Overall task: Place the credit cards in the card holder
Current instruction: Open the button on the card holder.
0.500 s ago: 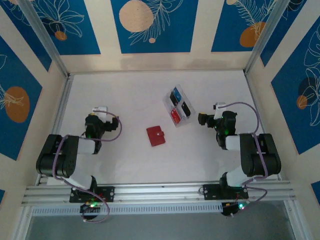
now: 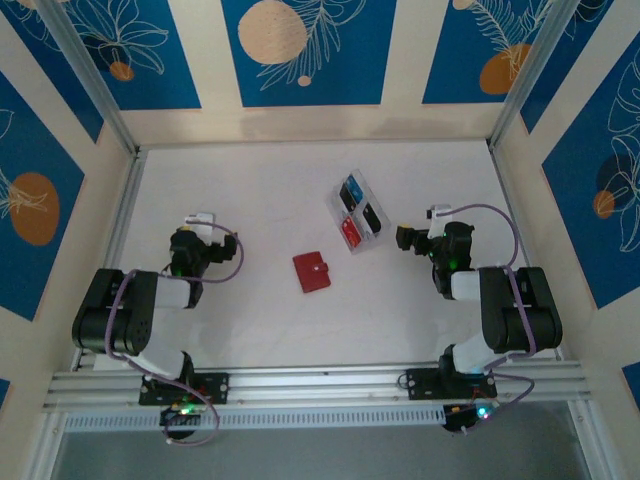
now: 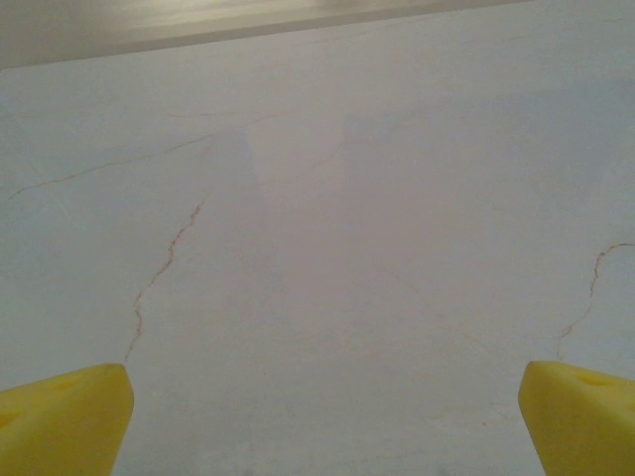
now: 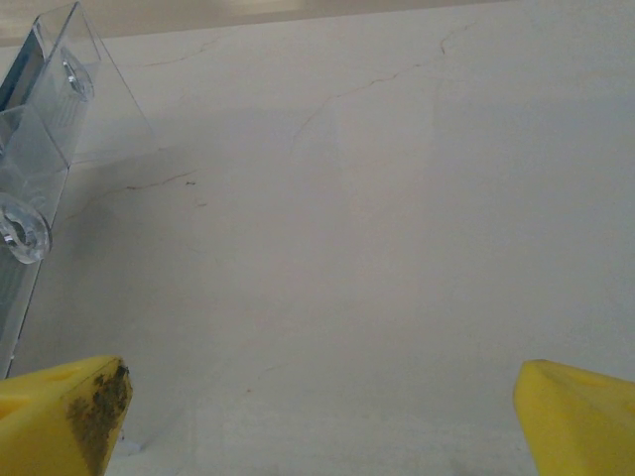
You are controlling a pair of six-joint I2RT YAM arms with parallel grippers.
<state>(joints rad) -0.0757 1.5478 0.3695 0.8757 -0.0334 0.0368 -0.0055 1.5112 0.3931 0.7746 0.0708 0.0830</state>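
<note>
The red card holder (image 2: 311, 271) lies folded shut at the table's middle. Behind it to the right, a clear plastic tray (image 2: 357, 214) holds the credit cards: a blue one (image 2: 349, 193), two black ones (image 2: 371, 215) and a red one (image 2: 351, 232). My left gripper (image 2: 199, 222) rests far left of the wallet, open, its yellow fingertips (image 3: 60, 416) wide apart over bare table. My right gripper (image 2: 410, 238) sits just right of the tray, open with nothing between its fingers (image 4: 580, 416). The tray's clear edge (image 4: 35, 169) shows at the left of the right wrist view.
White walls with blue panels (image 2: 310, 50) close the table on three sides. An aluminium rail (image 2: 320, 385) runs along the near edge by both arm bases. The wallet and the tray lie between the arms.
</note>
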